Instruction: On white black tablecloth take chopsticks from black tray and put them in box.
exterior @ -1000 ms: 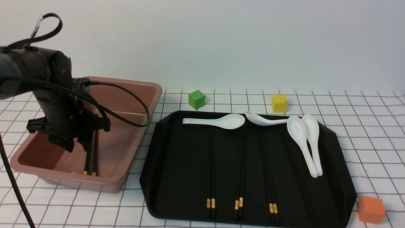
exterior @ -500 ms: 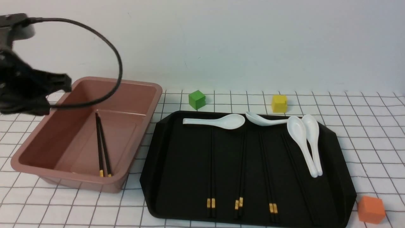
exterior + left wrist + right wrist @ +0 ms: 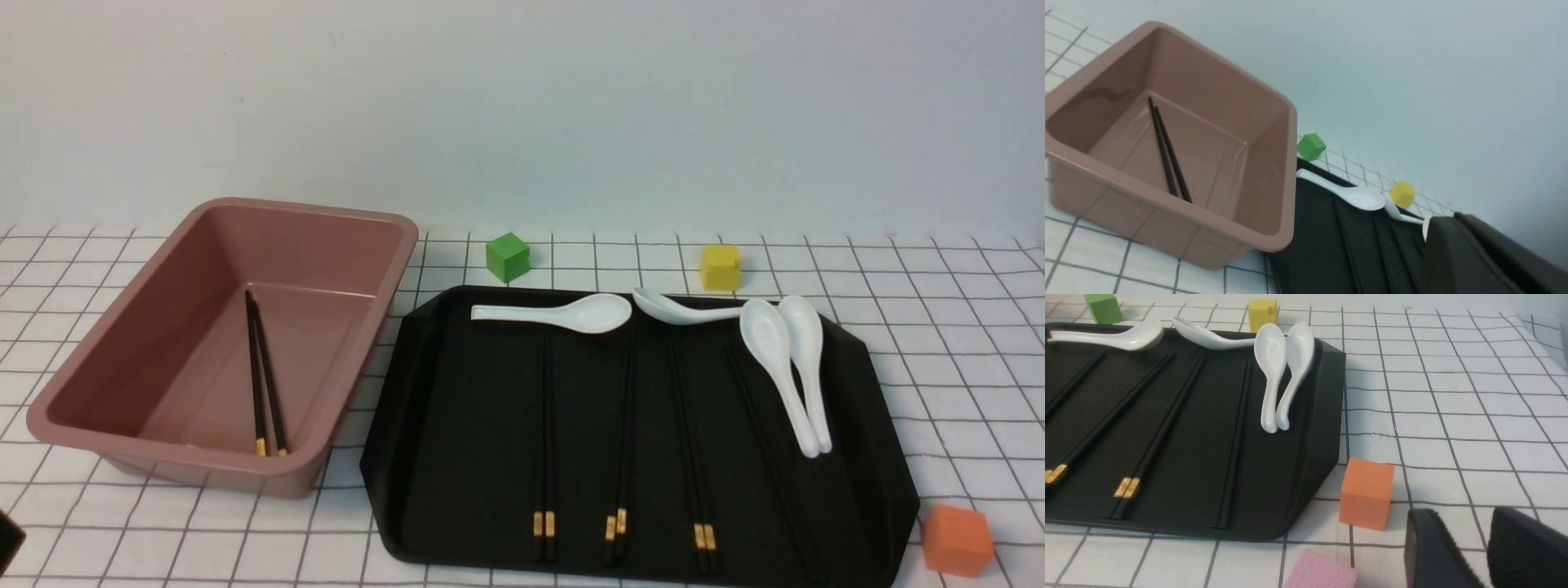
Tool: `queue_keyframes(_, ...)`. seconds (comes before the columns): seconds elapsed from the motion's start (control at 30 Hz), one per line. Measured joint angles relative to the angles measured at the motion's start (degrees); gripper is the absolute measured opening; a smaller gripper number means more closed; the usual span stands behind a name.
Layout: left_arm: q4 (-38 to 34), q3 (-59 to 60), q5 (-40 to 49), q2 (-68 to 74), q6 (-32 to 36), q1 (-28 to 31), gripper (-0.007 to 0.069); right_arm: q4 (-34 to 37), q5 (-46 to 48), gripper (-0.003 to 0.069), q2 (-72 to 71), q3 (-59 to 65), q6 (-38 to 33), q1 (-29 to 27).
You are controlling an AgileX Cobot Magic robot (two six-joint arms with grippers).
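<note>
On the white tablecloth [image 3: 939, 343] with its black grid, the pinkish-brown box [image 3: 406, 245] stands at the left. One pair of black chopsticks [image 3: 263, 376] lies inside it. The black tray [image 3: 473, 425] to its right carries several more pairs of chopsticks [image 3: 544, 523] with gold bands. My left gripper [image 3: 1451, 217] is shut with nothing in it. It hangs near the box [image 3: 1286, 171], off its near-left side. Right of the tray [image 3: 1306, 428], my right gripper [image 3: 1466, 522] hovers low over the cloth, open and empty.
Several white spoons [image 3: 571, 313] lie along the tray's far edge and right side. A green cube [image 3: 508, 256] and a yellow cube [image 3: 720, 266] sit behind the tray. An orange cube [image 3: 1366, 493] and a pink block [image 3: 1318, 571] lie off the tray's near right corner.
My left arm has lifted away from the box and pulled back out of the front view. The pair it held now lies in the box. Its jaws have shut.
</note>
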Motion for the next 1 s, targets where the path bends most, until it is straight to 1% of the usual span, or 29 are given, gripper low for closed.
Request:
queue_keyframes(0.17,0.95,2.16,-0.11,-1.11,-0.3,0.0,-0.0013,0.0,0.02,0.0239,0.0,0.0,0.0,0.0)
queue_keyframes(0.43,3.24,2.22,-6.1,-1.11,-0.3,0.0,-0.0013,-0.09,0.02,0.0239,0.0,0.0,0.0,0.0)
queue_keyframes(1.0,3.59,2.77,-6.71,-1.11,-0.3,0.0,-0.0013,-0.13,0.02,0.0239,0.0,0.0,0.0,0.0)
